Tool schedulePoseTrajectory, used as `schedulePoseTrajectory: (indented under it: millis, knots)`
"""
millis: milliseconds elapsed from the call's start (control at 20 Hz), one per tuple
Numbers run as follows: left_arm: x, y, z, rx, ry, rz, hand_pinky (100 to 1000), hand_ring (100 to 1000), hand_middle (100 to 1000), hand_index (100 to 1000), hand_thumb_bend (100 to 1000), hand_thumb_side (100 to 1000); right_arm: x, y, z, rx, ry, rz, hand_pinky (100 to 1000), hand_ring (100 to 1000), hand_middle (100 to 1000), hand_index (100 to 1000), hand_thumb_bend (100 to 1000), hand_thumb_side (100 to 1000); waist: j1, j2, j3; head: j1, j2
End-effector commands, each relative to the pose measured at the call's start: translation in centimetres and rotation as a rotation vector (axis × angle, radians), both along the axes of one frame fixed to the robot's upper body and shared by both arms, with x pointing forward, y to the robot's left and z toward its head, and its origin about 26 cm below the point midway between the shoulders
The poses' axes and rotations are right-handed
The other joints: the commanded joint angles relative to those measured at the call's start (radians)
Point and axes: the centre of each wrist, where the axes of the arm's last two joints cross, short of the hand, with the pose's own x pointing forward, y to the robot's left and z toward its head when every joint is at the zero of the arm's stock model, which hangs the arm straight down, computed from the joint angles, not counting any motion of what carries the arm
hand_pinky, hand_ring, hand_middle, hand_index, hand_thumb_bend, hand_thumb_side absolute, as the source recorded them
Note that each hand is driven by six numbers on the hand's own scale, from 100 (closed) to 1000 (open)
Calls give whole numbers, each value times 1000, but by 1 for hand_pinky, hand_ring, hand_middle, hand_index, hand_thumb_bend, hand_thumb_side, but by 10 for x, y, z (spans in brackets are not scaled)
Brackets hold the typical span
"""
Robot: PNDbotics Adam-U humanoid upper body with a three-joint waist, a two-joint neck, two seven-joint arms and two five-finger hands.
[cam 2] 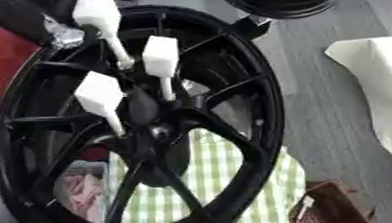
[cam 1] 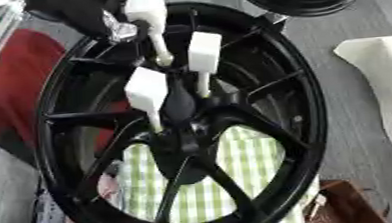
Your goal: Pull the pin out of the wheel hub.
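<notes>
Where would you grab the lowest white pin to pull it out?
By the pin's wide white head. It stands clear above the hub, and only the thin shank goes in. Probably come from above, pinching its flat sides and pulling along the shank.

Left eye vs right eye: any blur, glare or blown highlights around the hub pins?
Left eye view: soft throughout; the three white pins are blown out, faces featureless; the black wheel spokes merge into dark mass at the hub. Right eye view: same softness; the pale cloth on the right is overexposed; a shiny glint beside the top pin. Both views show my left hand at the top pin.
</notes>
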Motion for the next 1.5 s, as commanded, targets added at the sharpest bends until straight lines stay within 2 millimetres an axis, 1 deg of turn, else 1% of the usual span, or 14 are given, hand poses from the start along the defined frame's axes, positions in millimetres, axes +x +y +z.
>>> schedulePoseTrajectory:
  millis: [50, 150, 300, 450, 600, 750, 1000, 1150, 1300, 1350, 1400, 1450, 1500]
  knots:
    - [-12, 20, 26, -83, -82, 46, 693, 448, 249, 434, 179, 100, -4, -6, 12, -20, -34, -23, 672, 607, 589, 739, 218, 489, -3, -25, 3, -6, -10]
    - [-15, 41, 34, -148, -121, 103, 694, 447, 248, 434, 169, 100, -5, -7, 12, -22, -38, -27, 672, 607, 590, 739, 218, 489, -4, -25, 7, -12, -11]
    - [-21, 76, 40, -211, -179, 213, 700, 453, 254, 440, 159, 100, -6, -9, 13, -17, -48, -36, 672, 607, 589, 739, 219, 488, -5, -22, 13, -19, -12]
    - [-30, 116, 40, -263, -238, 350, 701, 455, 255, 442, 147, 100, -8, -11, 15, -13, -60, -44, 673, 607, 588, 739, 219, 488, -6, -19, 16, -24, -14]
    - [-37, 156, 35, -323, -274, 491, 700, 456, 257, 445, 140, 100, -10, -13, 17, -8, -72, -51, 673, 607, 587, 739, 218, 488, -8, -17, 19, -30, -18]
    - [-45, 191, 24, -356, -290, 617, 701, 458, 262, 451, 136, 100, -11, -15, 18, 0, -83, -59, 673, 606, 586, 739, 218, 487, -10, -14, 26, -33, -24]
    - [-53, 238, 1, -404, -297, 799, 705, 466, 277, 470, 122, 100, -12, -16, 20, 4, -96, -66, 673, 606, 586, 739, 218, 487, -16, -11, 31, -36, -32]
    - [-55, 263, -15, -436, -282, 893, 719, 480, 303, 500, 146, 100, -13, -18, 21, 9, -105, -72, 673, 606, 585, 739, 218, 487, -19, -10, 33, -40, -35]
    - [-56, 283, -32, -460, -260, 957, 741, 511, 364, 562, 180, 100, -14, -19, 22, 17, -114, -77, 673, 606, 584, 739, 218, 487, -22, -8, 34, -44, -38]
    - [-56, 289, -38, -460, -249, 971, 760, 538, 409, 612, 214, 100, -15, -19, 22, 19, -117, -79, 673, 605, 584, 738, 219, 486, -23, -8, 35, -45, -39]
    - [-57, 293, -43, -456, -237, 978, 776, 568, 450, 654, 247, 142, -15, -20, 22, 22, -121, -80, 673, 605, 583, 738, 219, 486, -24, -7, 36, -46, -40]
    - [-57, 297, -48, -447, -222, 981, 804, 624, 511, 719, 296, 215, -15, -20, 22, 24, -123, -81, 673, 604, 583, 738, 219, 486, -25, -7, 36, -47, -41]
    - [-57, 300, -52, -433, -209, 981, 823, 667, 542, 747, 338, 268, -15, -20, 22, 26, -123, -80, 673, 604, 583, 738, 219, 486, -26, -7, 37, -47, -41]
